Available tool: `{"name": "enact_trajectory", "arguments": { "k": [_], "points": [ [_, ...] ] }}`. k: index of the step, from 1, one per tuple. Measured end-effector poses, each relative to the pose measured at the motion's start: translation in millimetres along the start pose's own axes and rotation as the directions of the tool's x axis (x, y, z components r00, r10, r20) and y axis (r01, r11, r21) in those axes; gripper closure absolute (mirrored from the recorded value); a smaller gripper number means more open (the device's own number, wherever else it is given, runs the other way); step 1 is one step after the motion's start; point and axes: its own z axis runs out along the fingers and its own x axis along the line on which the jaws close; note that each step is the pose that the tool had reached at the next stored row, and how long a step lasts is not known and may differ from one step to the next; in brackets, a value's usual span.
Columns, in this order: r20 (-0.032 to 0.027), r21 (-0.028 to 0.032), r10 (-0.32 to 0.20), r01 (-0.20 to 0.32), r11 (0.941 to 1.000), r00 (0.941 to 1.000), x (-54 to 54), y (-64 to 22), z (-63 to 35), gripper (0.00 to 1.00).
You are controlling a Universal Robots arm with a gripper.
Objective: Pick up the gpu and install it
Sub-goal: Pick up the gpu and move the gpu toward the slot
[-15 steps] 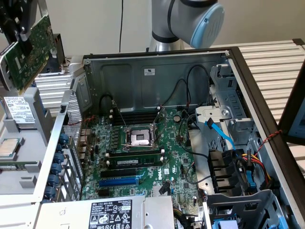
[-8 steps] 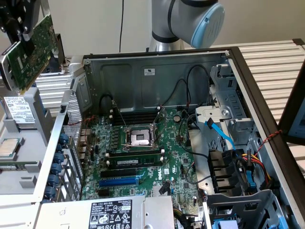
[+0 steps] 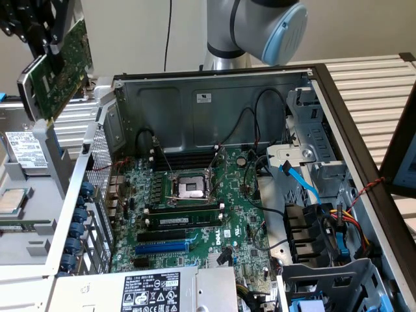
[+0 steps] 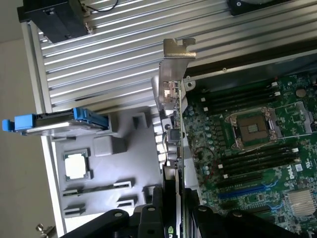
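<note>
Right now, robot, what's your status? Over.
Hand shut on the gpu. Gpu up in the air, outside the case, not installed. Case wall between it and the motherboard.

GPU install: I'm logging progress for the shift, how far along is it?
Pickup looks done: the gripper is shut on the gpu, held in the air above the grey tray outside the case. Installing is left: the card is not in the motherboard, whose blue slot is empty.
</note>
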Motion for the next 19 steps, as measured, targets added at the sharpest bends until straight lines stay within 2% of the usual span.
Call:
{"name": "enact_trajectory", "arguments": {
  "k": [7, 12, 15, 19],
  "points": [
    [-0.0040, -0.0007, 0.000, 0.000, 1.0000, 1.0000, -31.0, 8.4, -0.4, 0.73],
    [-0.0066, -0.0035, 0.000, 0.000, 1.0000, 1.0000, -52.5, 14.5, -1.8, 0.73],
    [-0.0080, -0.0074, 0.000, 0.000, 1.0000, 1.0000, -65.5, 18.3, -3.9, 0.73],
    [-0.0105, -0.0160, -0.001, 0.001, 0.9999, 0.9999, -82.7, 23.5, -7.7, 0.73]
  ]
}}
